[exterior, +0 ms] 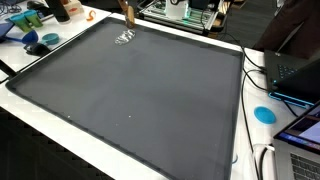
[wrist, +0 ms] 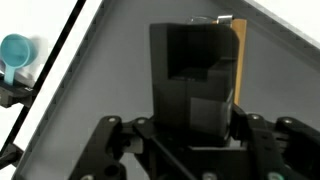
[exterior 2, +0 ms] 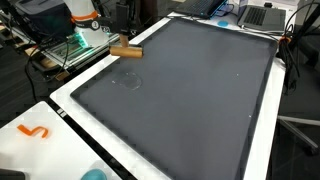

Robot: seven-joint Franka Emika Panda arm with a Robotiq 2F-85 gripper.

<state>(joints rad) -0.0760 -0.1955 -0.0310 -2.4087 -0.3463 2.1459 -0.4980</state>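
My gripper [wrist: 195, 105] looks pinched on the wooden roller [exterior 2: 125, 51], with the clear flat piece on the dark mat [exterior: 150, 100] close below it, so I'd keep the roller flat and lower slowly.

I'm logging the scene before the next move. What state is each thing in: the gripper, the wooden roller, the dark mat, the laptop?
gripper: shut on the wooden roller, near the mat's edge.
wooden roller: held about level; contact with the mat unclear.
dark mat: lying flat, with a clear flat piece near the roller.
laptop: lid open.
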